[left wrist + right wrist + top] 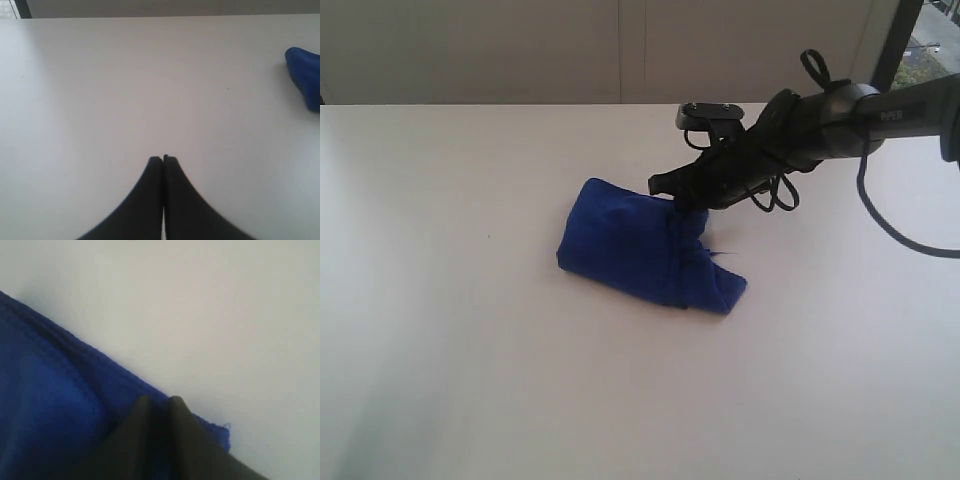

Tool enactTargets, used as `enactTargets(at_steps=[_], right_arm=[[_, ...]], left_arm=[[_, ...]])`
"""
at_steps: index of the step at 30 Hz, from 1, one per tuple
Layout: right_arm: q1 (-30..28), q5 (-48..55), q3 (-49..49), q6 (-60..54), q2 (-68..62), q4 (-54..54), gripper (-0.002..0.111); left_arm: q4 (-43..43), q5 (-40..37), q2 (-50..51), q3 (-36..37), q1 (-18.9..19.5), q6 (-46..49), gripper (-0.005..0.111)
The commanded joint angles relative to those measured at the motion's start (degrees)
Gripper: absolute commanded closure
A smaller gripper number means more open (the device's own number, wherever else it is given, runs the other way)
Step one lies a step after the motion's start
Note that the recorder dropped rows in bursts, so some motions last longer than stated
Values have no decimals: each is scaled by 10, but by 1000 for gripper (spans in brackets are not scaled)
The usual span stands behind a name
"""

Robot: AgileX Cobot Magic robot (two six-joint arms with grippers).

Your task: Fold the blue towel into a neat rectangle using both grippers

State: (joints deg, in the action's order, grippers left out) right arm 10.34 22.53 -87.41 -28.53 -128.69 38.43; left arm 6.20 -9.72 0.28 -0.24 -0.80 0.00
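The blue towel [630, 250] lies around the middle of the tabletop [470, 400], well away from all its edges. It is already folded over into a short, thick packet, so I judge that the main folds are done. The result is not neat, however. The outline looks more like a slanted wedge than a rectangle, the end toward the left edge of the tabletop is puffed up, and the cloth is gathered into wrinkles on the side toward the far right corner.

At that wrinkled side the right hand [688, 205] comes down from the right. In the right wrist view its two fingers [142, 412] stand very close together on the towel's border, and they seem to pinch a fold of the cloth between them.

The left hand [163, 159] is pressed together and holds nothing. It hangs over the bare tabletop, well apart from the towel, which shows only at the margin of its camera view. The exterior view does not show this hand.

What is left, as I judge it, is to let the pinched part down, smooth the wrinkles and make the edges square. Both hands are probably needed for this.
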Motion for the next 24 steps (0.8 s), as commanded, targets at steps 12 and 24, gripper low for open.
enactTargets(at_steps=[12, 24], right_arm=[[-1, 0, 0, 2, 39, -4, 108], [-1, 111, 0, 2, 108, -54, 108]], left_arm=[[1, 3, -3, 2, 1, 0, 107], [1, 3, -3, 2, 1, 0, 107]])
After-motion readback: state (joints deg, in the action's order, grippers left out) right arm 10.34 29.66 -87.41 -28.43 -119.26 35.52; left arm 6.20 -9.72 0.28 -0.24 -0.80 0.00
